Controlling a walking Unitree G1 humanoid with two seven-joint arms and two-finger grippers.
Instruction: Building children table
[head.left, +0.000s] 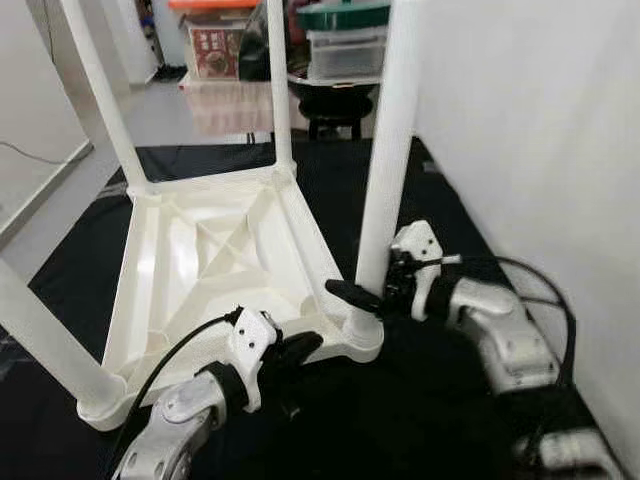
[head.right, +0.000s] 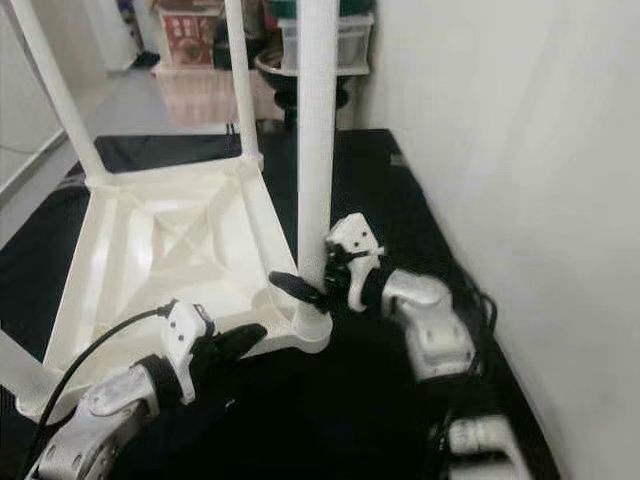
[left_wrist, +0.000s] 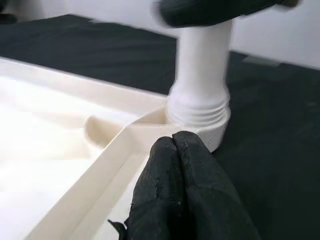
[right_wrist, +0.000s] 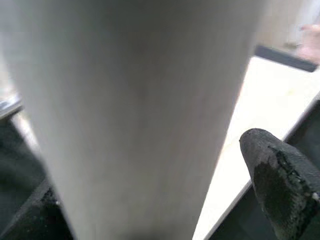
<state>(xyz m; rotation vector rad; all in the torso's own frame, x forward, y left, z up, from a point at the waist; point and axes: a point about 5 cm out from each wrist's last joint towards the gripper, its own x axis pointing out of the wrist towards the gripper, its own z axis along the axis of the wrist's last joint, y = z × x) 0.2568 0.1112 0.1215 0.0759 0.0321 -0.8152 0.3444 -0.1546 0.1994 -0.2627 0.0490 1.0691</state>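
While the left gripper (head.left: 300, 348), closed, pressed the tabletop (head.left: 215, 250), the right gripper (head.left: 362, 295) clasped the upright leg (head.left: 388, 150).

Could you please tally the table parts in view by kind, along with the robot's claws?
Table tops, upside down on the black mat: 1
White legs standing in its corners: 4
Claws: 2, the left claw shut by the tabletop's corner, the right claw around the nearest leg
Total: 7
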